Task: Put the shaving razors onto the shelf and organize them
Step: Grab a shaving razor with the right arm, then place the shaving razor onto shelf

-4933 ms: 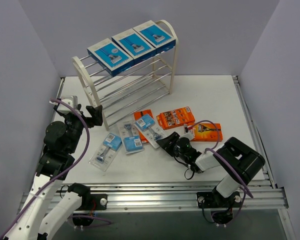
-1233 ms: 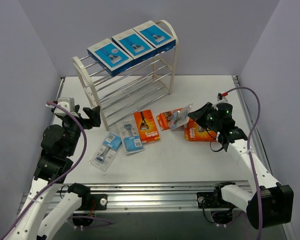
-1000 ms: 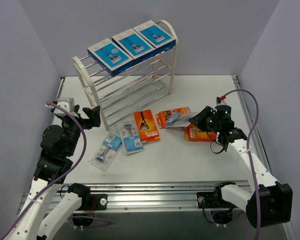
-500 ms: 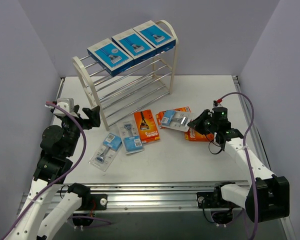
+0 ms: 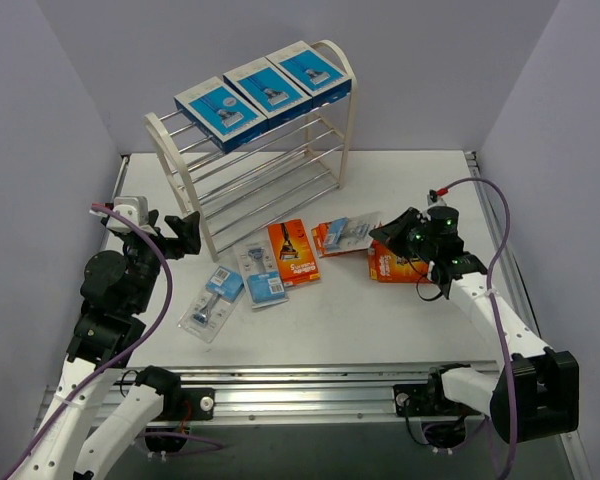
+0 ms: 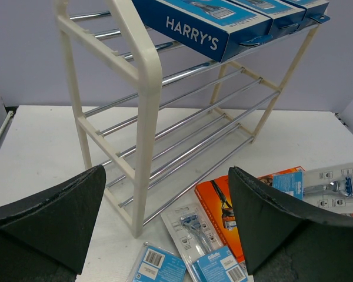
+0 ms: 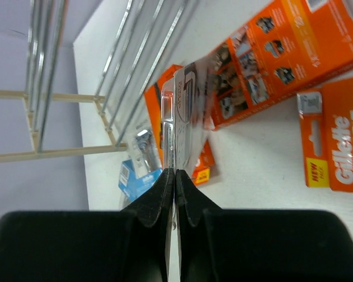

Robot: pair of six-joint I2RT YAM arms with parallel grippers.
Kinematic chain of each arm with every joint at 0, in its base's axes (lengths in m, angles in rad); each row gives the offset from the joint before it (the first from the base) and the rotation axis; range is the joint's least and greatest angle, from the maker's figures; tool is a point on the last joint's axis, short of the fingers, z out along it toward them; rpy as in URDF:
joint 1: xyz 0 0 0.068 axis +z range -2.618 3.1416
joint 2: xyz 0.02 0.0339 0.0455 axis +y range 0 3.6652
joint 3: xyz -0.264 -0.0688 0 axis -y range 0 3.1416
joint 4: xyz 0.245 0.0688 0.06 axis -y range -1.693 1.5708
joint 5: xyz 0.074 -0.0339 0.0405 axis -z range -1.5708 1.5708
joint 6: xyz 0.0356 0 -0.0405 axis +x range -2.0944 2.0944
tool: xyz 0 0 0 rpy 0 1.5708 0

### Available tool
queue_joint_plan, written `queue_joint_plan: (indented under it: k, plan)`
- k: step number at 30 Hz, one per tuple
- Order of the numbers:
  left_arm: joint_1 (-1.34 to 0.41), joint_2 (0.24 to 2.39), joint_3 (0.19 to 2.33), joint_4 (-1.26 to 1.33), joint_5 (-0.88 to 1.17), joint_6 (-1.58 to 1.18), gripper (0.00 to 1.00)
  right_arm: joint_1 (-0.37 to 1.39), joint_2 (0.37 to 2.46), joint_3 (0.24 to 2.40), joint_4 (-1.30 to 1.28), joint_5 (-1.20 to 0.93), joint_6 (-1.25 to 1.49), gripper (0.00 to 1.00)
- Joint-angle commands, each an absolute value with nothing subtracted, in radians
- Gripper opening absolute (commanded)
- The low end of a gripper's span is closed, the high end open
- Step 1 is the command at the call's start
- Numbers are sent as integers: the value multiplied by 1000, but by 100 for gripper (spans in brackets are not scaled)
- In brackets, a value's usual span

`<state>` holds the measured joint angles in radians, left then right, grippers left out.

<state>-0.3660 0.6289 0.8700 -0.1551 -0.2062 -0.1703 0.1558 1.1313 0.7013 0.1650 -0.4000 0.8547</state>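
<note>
Brand names on two razor packs.
"HARRY'S" stood in white capitals on the side of the nearest blue box (image 6: 200, 26). An orange pack (image 7: 336, 141) read "Gillette" with a cut-off "FUSIO" beside it, and its yellow tag (image 7: 317, 170) said "NEW". Print on the clear blister pack (image 7: 191, 111) was too blurred to read.
</note>
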Motion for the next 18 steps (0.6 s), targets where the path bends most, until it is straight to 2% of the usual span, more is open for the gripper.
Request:
queue_joint_plan:
  k: [1,18]
  plan:
    - [-371,617,894,-140,-221,-163,94,149,1158,827,265,-451,891,0]
    - [-371,617,893,-137,-212,-166,94,152,1350,1160,478,-523,1069,0]
